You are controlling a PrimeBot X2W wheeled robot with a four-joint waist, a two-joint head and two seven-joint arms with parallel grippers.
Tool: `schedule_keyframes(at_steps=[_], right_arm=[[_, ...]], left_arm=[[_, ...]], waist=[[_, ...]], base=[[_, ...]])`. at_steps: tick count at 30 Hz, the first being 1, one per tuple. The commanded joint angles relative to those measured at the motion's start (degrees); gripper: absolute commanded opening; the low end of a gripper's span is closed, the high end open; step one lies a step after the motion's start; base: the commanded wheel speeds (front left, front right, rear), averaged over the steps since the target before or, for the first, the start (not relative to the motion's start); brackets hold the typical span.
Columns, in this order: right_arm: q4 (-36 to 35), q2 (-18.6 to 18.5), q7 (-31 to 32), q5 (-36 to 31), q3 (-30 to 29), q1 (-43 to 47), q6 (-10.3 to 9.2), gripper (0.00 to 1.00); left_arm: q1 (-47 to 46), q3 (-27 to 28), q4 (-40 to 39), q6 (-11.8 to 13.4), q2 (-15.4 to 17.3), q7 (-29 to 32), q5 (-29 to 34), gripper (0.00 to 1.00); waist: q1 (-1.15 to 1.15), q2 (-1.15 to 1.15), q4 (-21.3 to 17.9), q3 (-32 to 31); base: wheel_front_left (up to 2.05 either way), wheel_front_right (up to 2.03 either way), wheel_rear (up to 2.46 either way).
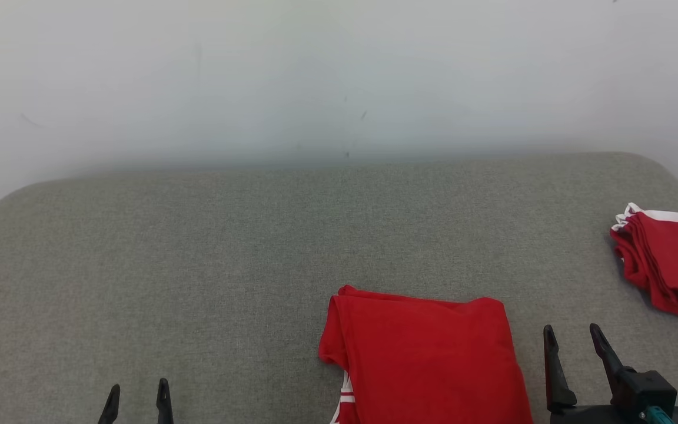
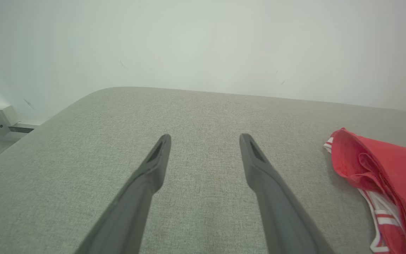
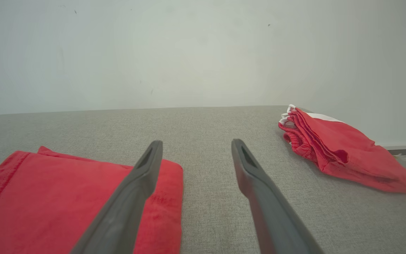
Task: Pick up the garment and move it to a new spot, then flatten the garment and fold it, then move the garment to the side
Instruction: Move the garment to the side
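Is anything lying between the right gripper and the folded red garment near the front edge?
Nothing visible does. The right gripper stands open just beside the folded red garment, with bare grey surface between them. The other red pile lies farther right, out of that path.

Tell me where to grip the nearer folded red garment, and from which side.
Grip the garment by its right edge, coming from the right with the open right end effector beside it. That edge looks like a closed fold; the left shows loose layers.
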Motion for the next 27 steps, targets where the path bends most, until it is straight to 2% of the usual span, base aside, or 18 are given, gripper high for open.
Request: schedule_keyframes(at_steps=[1, 15, 19, 22, 25, 26, 27], right_arm=[[-0.2, 0.1, 0.3, 0.5, 0.1, 0.4, -0.16, 1.00], [-0.7, 0.1, 0.5, 0.8, 0.2, 0.1, -0.16, 1.00], [-2.0, 0.1, 2.8, 0.5, 1.2, -0.3, -0.16, 1.00], [-2.9, 0.1, 9.4, 1.1, 4.8, -0.1, -0.16, 1.00], [-5.3, -1.3, 18.6, 2.2, 5.2, -0.3, -0.17, 1.00], [-7.2, -2.4, 25.7, 3.7, 5.1, -0.7, -0.16, 1.00], [-8.1, -3.3, 29.8, 4.5, 5.4, -0.7, -0.16, 1.00]], left_arm=[[0.2, 0.1, 0.2, -0.2, -0.1, -0.2, 0.2, 1.00], [-0.1, -0.5, 0.3, -0.1, -0.1, -0.2, -0.1, 1.00], [-0.1, -0.5, 0.1, 0.0, -0.1, -0.2, -0.3, 1.00], [-0.1, -0.2, -0.1, 0.0, -0.1, -0.2, -0.5, 1.00], [-0.2, -0.3, -0.3, 0.0, -0.1, -0.2, -0.7, 1.00], [-0.3, -0.3, -0.5, 0.1, -0.1, -0.2, -0.8, 1.00], [-0.3, -0.4, -0.5, 0.2, -0.1, -0.2, -0.8, 1.00]], waist=[[0.00, 0.00, 0.1, 0.2], [0.00, 0.00, 1.0, 0.9], [0.00, 0.00, 1.1, 1.1], [0.00, 0.00, 1.1, 1.2], [0.00, 0.00, 1.2, 1.5], [0.00, 0.00, 1.3, 1.7], [0.00, 0.00, 1.4, 1.8]], base=[[0.00, 0.00, 0.00], [0.00, 0.00, 0.00], [0.00, 0.00, 0.00], [0.00, 0.00, 0.00], [0.00, 0.00, 0.00], [0.00, 0.00, 0.00], [0.00, 0.00, 0.00]])
